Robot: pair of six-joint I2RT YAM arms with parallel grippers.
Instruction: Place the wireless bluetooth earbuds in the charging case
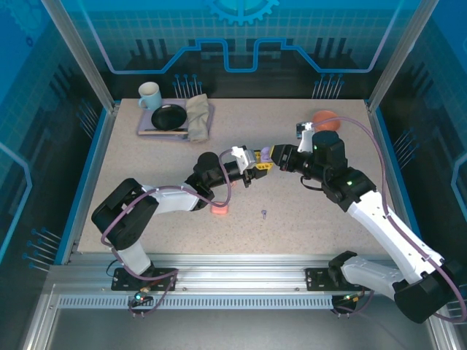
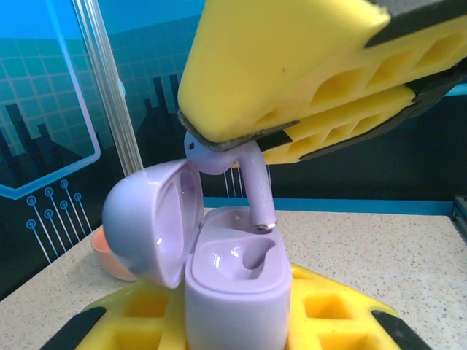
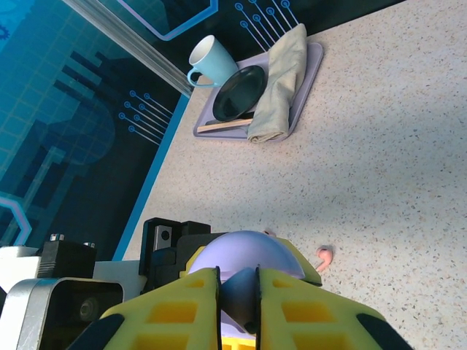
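Fingers of both arms meet over the middle of the surface point(image 1: 328, 211). The left fingers point(image 2: 350, 310) are closed narrow on the base of a lilac case point(image 2: 233, 292), holding it upright with its lid point(image 2: 149, 219) swung open to one side. The right fingers point(image 2: 277, 58) pinch the head of a lilac earbud point(image 2: 252, 182) from above, stem pointing down. The stem's metal tip sits at the back rim of the case body, just over the sockets and not yet seated in one.

A pink case point(image 1: 219, 210) lies on the surface near the left arm. A loose lilac earbud point(image 1: 263, 214) lies a little to its right, apart from it. A pink earbud point(image 3: 325, 255) lies on the surface just beside the held case in the right wrist view.

At the far left corner a tray point(image 3: 314, 65) carries a mug point(image 1: 149, 93), a dark plate point(image 1: 168, 117) and a folded cloth point(image 1: 198, 117).
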